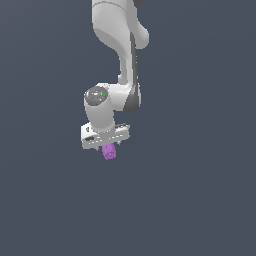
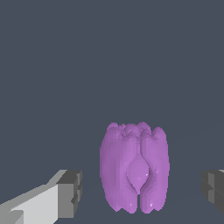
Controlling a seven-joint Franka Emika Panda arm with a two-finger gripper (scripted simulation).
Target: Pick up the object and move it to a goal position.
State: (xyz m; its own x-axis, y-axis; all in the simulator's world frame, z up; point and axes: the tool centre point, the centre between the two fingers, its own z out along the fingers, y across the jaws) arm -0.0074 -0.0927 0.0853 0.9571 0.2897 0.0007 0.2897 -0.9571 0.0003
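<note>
Hovering open-fingered hand (image 1: 107, 146) straddles the purple object (image 2: 134, 168).

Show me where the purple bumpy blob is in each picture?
Exterior view: the purple blob sits just under the white gripper, a little left of the picture's middle.
Wrist view: the purple blob fills the lower middle, between the two grey fingertips, with a gap on each side.
Shared landmark: the gripper; its fingers show in both views, on either side of the blob.

White arm (image 1: 117, 35) — dark seams, grey-padded end effector (image 1: 106, 145)
</note>
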